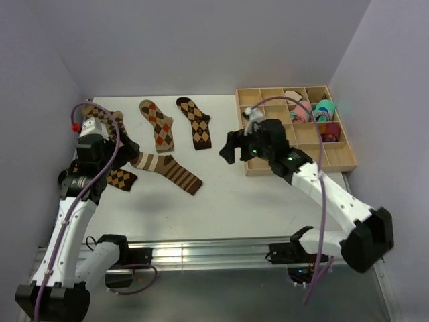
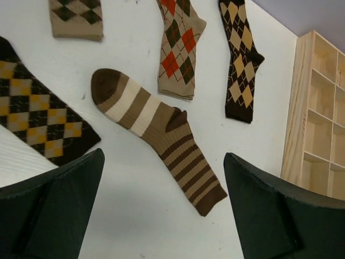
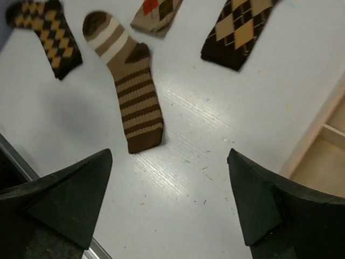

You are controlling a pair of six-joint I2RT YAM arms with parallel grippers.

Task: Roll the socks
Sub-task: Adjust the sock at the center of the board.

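On the white surface (image 1: 255, 201), the socks (image 1: 156, 126) lie flat, from the far left to the centre. Left gripper (image 2: 164, 156) and right gripper (image 3: 170, 154) hang apart, empty. The knit looks soft and limp; best pinch the striped sock (image 1: 167, 172) at its toe.

I find bare tabletop (image 1: 268, 201) across the lower centre of the overhead view, from the striped sock (image 1: 167, 172) rightward to the wooden tray (image 1: 249, 168). The right gripper (image 1: 231, 149), jaws wide, hangs above this strip, and its wrist view shows bare surface beneath. The tray blocks the right side, with its edge at the right margin of that wrist view. In the upper left and centre, flat socks form low obstacles with narrow strips of table between them. The left gripper (image 1: 126, 149), jaws wide, occupies the left of the frame above a dark argyle sock (image 1: 122, 178), near the left wall (image 1: 33, 100).
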